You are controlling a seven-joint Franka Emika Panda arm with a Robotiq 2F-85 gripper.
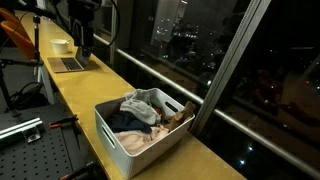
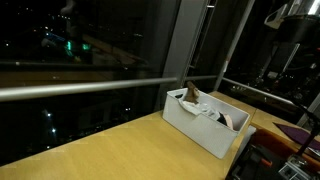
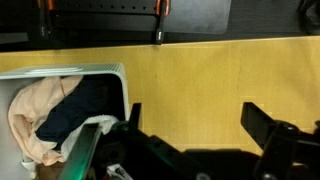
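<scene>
Gripper (image 3: 190, 113) spread wide beside bin (image 3: 96, 70); laptop (image 1: 68, 63) only in ext. view.

white plastic bin (image 1: 112, 137) – upright on the wooden counter (image 1: 90, 92), top open, stuffed with crumpled clothes (image 3: 55, 115) – grey, dark navy, peach, piled above the rim.

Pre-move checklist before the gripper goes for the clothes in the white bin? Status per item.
1. The gripper is open with nothing between its jaws: ok.
2. Gripper centred over the bin: not ok. It is over the bare counter, beside the bin.
3. Clothes are inside the bin, a peach cloth and a dark cloth: ok.
4. Bin sits flat on the counter in both exterior views: ok.
5. Gripper height above the counter: cannot tell.
</scene>
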